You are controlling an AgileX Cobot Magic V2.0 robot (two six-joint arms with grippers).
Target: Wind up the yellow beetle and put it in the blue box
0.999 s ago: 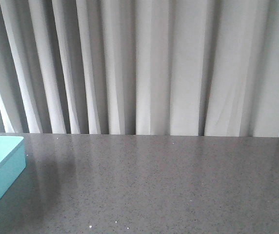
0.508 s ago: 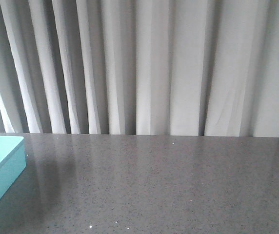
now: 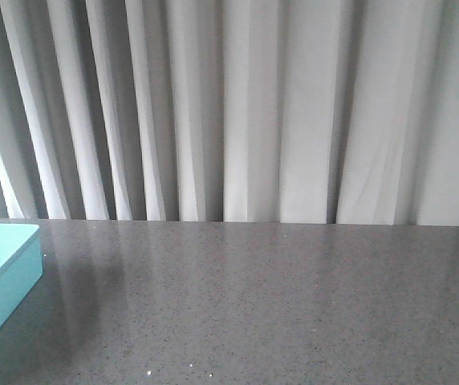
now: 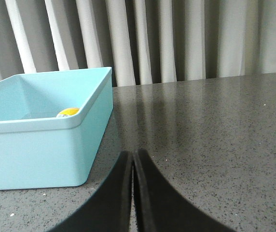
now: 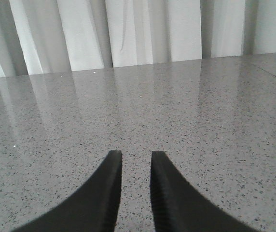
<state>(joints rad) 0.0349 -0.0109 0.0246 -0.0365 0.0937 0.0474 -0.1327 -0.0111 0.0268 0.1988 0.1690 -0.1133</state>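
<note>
A: What takes up most of the scene?
B: Pale pleated curtains point(image 3: 245, 112) hang behind a dark speckled counter point(image 3: 278, 305). On the counter sits the blue box point(image 4: 41, 145), at the counter's left edge in the front view.

A: And the yellow beetle?
B: Inside the blue box, by its near right corner. Only a sliver of the yellow beetle point(image 4: 68, 112) shows above the box's near rim.

A: The grippers?
B: The left gripper point(image 4: 133, 162) sits just beside the blue box, fingers pressed together with nothing between them. The right gripper point(image 5: 136, 162) hangs over bare counter, fingers a narrow gap apart, holding nothing.
</note>
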